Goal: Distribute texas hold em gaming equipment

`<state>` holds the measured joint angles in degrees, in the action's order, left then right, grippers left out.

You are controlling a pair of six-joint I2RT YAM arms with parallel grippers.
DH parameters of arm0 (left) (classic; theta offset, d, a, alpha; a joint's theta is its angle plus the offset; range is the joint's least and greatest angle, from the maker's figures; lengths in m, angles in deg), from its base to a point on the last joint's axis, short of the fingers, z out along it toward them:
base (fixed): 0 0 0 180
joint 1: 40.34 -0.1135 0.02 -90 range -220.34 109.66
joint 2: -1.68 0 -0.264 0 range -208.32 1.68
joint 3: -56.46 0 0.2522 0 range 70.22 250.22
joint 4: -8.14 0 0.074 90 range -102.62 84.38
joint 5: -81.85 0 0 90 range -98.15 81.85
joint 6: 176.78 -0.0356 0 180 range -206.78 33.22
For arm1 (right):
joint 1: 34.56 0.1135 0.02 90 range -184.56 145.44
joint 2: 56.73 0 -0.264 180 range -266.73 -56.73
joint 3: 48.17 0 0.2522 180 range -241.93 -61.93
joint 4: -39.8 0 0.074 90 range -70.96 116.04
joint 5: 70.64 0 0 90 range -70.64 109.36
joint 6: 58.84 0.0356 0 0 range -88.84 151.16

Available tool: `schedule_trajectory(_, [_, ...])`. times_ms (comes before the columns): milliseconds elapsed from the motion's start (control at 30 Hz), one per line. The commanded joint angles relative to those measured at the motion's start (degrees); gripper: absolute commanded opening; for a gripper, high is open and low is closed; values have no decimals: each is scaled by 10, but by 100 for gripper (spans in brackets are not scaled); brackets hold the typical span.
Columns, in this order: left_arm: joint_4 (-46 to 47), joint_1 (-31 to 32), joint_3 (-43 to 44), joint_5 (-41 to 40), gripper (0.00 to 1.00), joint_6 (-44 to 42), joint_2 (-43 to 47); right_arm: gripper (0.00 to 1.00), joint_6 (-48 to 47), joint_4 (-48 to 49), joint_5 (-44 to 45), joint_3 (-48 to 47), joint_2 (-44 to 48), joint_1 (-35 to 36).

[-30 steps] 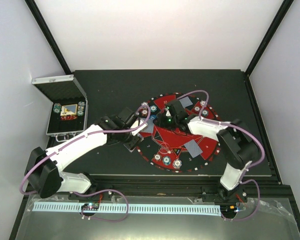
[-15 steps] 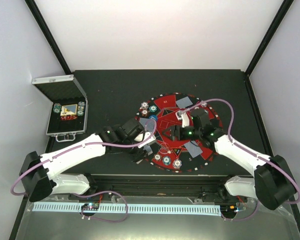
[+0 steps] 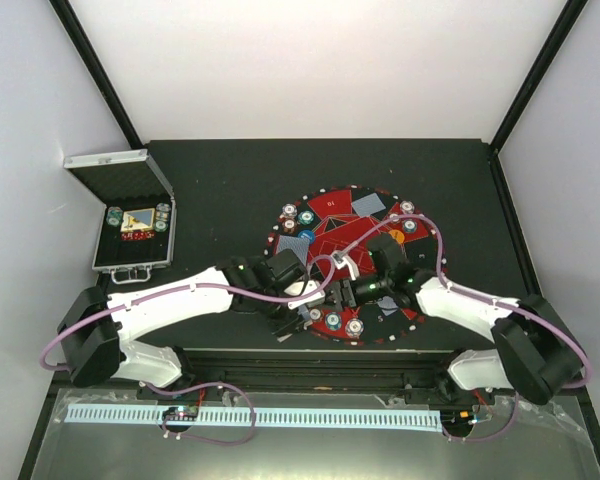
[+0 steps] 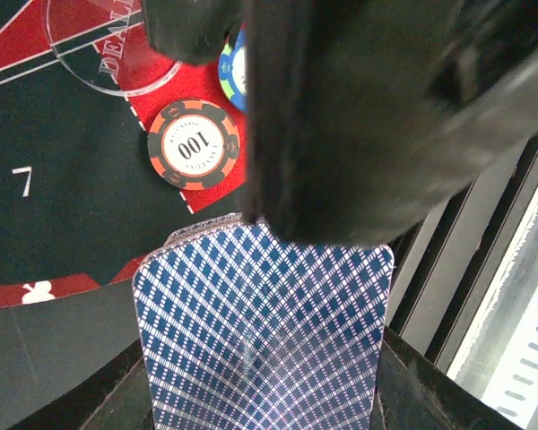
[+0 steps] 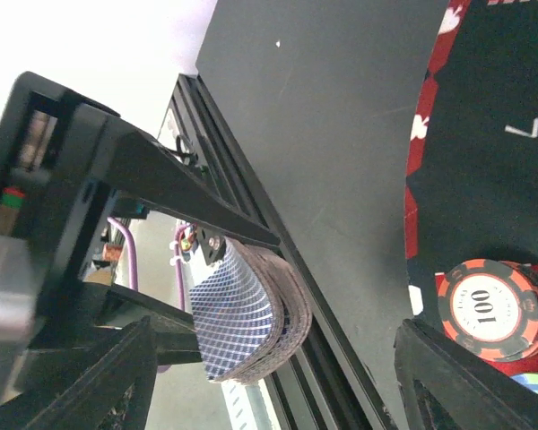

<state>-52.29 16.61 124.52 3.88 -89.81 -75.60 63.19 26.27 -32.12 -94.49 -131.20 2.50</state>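
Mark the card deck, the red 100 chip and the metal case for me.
card deck (image 4: 260,331), left wrist view, middle of the top card's patterned back.
red 100 chip (image 4: 193,143), left wrist view, its white centre label.
metal case (image 3: 118,178), top view, foam of the open lid.

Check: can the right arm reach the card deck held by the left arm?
Probably yes: the deck, pinched in the left end effector, sits just ahead of the open right end effector, nothing between.

open silver case (image 3: 117,178): table (image 3: 220,180) left | round mat (image 3: 332,203): centre
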Motion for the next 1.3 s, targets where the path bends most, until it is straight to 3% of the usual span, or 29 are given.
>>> schedule_trajectory(0, [-1,7,26,2,52,-7,-1,73,-16,38,-28,-6,-30,10])
schedule_trajectory(333, [-1,8,27,4,51,-8,4,70,-15,69,-38,-1,-74,21])
schedule_trajectory(767, [-1,8,26,7,51,-7,16,56,-15,96,-44,2,-112,26])
schedule_trajectory(1267, [-1,8,26,7,51,-7,20,50,-17,117,-49,-12,-138,49])
